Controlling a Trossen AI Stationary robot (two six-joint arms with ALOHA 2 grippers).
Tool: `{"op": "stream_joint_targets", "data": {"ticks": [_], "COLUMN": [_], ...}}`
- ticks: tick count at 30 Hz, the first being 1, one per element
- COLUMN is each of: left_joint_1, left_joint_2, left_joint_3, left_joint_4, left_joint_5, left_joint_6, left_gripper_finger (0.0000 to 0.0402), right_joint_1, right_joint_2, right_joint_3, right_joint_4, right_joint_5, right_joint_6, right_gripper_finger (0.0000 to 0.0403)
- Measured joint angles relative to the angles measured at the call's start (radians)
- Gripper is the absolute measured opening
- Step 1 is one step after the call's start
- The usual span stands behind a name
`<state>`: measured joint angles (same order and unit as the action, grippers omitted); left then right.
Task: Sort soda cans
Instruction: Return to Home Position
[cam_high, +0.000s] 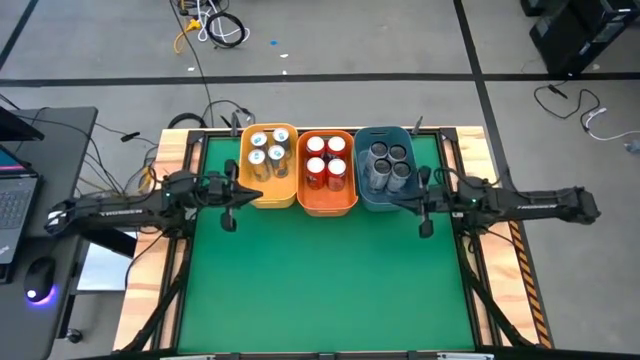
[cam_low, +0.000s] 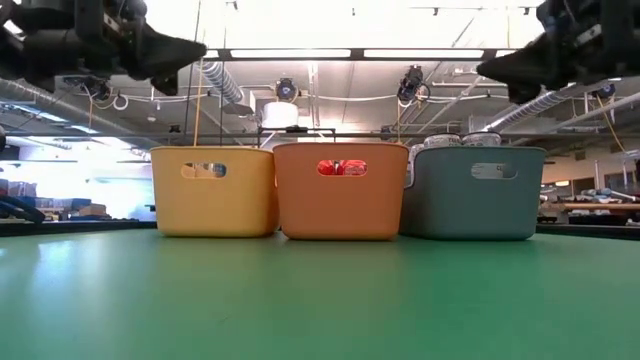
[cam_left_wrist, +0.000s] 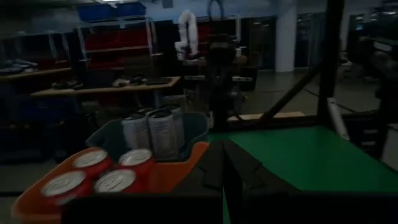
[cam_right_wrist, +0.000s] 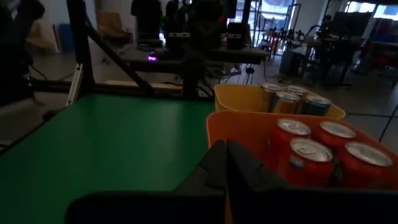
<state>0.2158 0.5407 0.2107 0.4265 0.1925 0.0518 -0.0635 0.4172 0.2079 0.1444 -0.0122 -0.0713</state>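
Note:
Three bins stand side by side at the far middle of the green table. The yellow bin (cam_high: 271, 192) holds silver soda cans with teal-marked tops (cam_high: 268, 148). The orange bin (cam_high: 326, 202) holds red soda cans (cam_high: 325, 163), and the blue bin (cam_high: 377, 200) holds dark grey soda cans (cam_high: 388, 162). My left gripper (cam_high: 252, 192) hovers shut above the yellow bin's near edge, pointing level toward the table's right. My right gripper (cam_high: 398, 196) hovers shut above the blue bin's near edge, pointing level toward the left. Both stand higher than the bins in the low view and hold nothing.
The green mat (cam_high: 320, 280) lies bare in front of the bins. Wooden frame rails (cam_high: 165, 250) run along the table's left and right sides. A laptop (cam_high: 12, 195) and a mouse (cam_high: 40, 272) sit off the table's left, and cables (cam_high: 215, 28) lie on the floor beyond.

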Motion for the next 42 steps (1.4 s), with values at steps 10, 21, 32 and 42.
{"op": "stream_joint_targets", "data": {"ticks": [10, 21, 32, 42], "left_joint_1": [0.029, 0.053, 0.27, 0.331], "left_joint_2": [-0.255, -0.405, -0.407, -0.412], "left_joint_3": [-0.035, -0.153, -0.202, -0.202], "left_joint_4": [-0.212, -0.156, -0.13, -0.162], "left_joint_5": [-0.028, -0.057, 0.14, 0.124], "left_joint_6": [-0.005, -0.009, -0.111, -0.086], "left_gripper_finger": [0.0, 0.0, 0.0, 0.0], "right_joint_1": [0.0, -0.098, -0.379, -0.425], "right_joint_2": [-0.417, -0.399, -0.358, -0.299], "right_joint_3": [-0.073, -0.202, -0.202, -0.202], "right_joint_4": [-0.283, -0.127, -0.091, -0.087], "right_joint_5": [0.044, 0.027, -0.232, -0.255], "right_joint_6": [0.03, 0.051, 0.113, 0.1], "right_gripper_finger": [0.0, 0.0, 0.0, 0.0]}}
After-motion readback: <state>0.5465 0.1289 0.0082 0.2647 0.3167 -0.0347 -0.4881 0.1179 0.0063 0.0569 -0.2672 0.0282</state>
